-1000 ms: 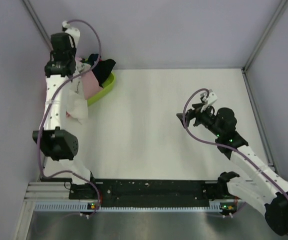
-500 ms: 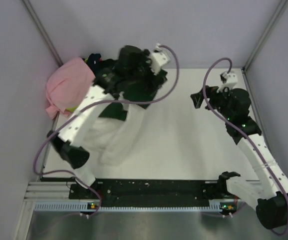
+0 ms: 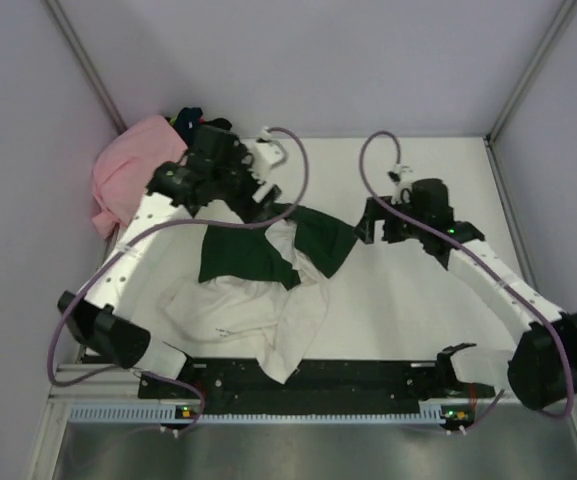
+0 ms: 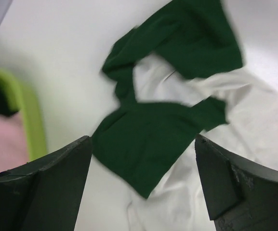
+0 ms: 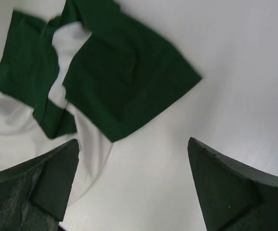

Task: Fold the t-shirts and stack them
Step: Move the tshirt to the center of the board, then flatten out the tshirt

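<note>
Shirt (image 4: 148,144) lies loose beneath gaping left tool (image 4: 141,192).

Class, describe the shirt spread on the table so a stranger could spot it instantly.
Look at the white table; a crumpled shirt sprawls across its left half. Unlike the plain pink shirt heaped in the far-left corner, it is white with dark green sleeves.

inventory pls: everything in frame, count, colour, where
white t-shirt: 1, white with dark green sleeves, crumpled on the table, centre-left
pink shirt: 1, pink, heaped at the far-left corner
dark clothes: count unclear, black, just behind the pink shirt
basket: 1, lime green, far-left corner, mostly covered
table: 1, white
left gripper: 1, black, open above the green sleeves
right gripper: 1, black, open above a green sleeve's edge
</note>
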